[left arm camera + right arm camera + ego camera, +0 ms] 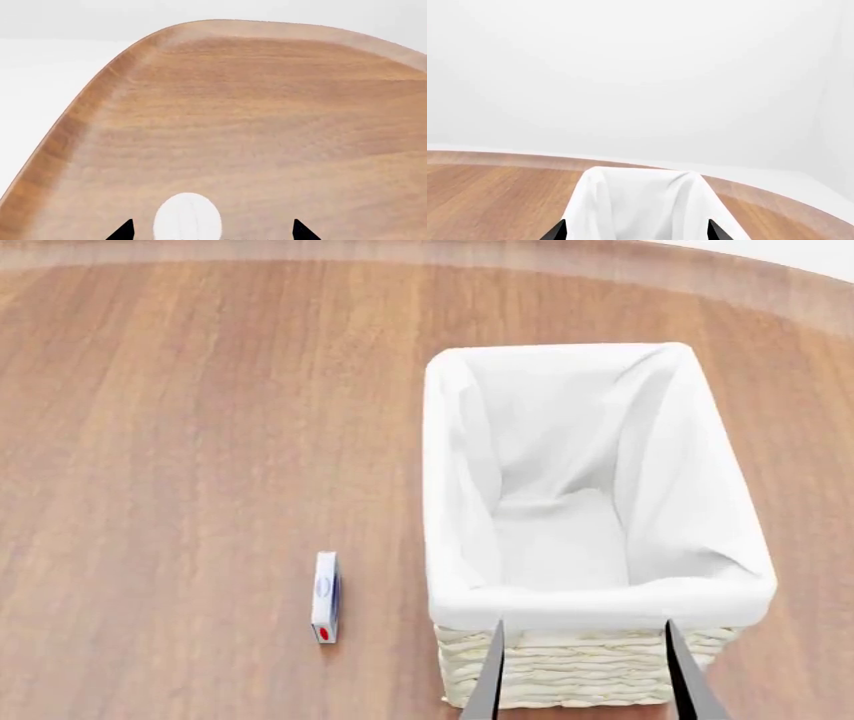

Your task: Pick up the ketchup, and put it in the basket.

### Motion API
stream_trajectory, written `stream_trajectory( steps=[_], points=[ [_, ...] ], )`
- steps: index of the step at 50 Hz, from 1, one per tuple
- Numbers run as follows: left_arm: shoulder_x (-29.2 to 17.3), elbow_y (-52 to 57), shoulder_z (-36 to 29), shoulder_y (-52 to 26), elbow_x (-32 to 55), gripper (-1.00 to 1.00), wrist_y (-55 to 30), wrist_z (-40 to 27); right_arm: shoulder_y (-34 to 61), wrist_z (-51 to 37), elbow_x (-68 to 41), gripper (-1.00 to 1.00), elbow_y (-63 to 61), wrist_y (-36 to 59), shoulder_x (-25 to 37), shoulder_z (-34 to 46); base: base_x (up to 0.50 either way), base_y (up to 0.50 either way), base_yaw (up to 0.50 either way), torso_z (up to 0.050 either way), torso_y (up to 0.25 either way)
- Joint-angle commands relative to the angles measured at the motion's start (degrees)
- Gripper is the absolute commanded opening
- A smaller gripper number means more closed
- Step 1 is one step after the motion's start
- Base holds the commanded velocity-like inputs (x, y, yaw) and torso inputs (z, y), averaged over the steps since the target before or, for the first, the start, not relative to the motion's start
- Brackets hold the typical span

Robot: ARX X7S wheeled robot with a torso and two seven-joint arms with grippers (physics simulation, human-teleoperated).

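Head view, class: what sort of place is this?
Probably a bare simulated tabletop test scene: a round-edged brown wooden table, a cream wicker basket with white cloth liner, a small white box, and blank white surroundings.

The basket (pixel 587 670) base shows just above the head view's lower edge. Right end effector (pixel 583 680): only two dark fingertips show. Small box (pixel 324 597) label is too small to read. White oval (pixel 187 217) in the left wrist view is cropped and unidentifiable.

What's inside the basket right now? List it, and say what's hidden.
Inside the basket, only the white cloth liner shows, folded and creased over its floor and walls. No ketchup lies there. The near inner wall is hidden behind the front rim.
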State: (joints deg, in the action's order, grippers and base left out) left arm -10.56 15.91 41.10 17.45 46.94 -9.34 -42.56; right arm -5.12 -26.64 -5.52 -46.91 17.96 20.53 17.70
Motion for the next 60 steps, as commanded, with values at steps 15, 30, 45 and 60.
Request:
stream_trajectory(
  steps=[15,30,45,60],
  points=[
    [-0.67,-6.45,-1.76,-1.18,-4.04,1.00,2.41,2.20,0.10,-0.52,-0.52,1.00,-0.36,0.00,0.45,0.14,0.00,0.00,0.00,0.000,0.000],
    [-0.42,-8.30,-1.12,-1.25,-2.29,1.00,2.63,3.00,0.22,-0.80,-0.53,1.00,-0.25,-0.08,0.65,0.52,0.00,0.00,0.00,0.000,0.000],
    [-0.12,-7.78,-1.39,-0.89,-3.30,-1.00,3.68,2.72,0.39,-1.09,-0.67,1.00,-0.24,-0.02,0.86,0.72,0.00,0.00,0.00,0.000,0.000],
    [-0.55,-8.09,-2.39,-0.63,-4.45,-1.00,3.99,3.12,0.40,-1.32,-0.73,1.00,0.03,-0.39,1.11,0.96,0.00,0.00,0.00,0.000,0.000]
  ],
)
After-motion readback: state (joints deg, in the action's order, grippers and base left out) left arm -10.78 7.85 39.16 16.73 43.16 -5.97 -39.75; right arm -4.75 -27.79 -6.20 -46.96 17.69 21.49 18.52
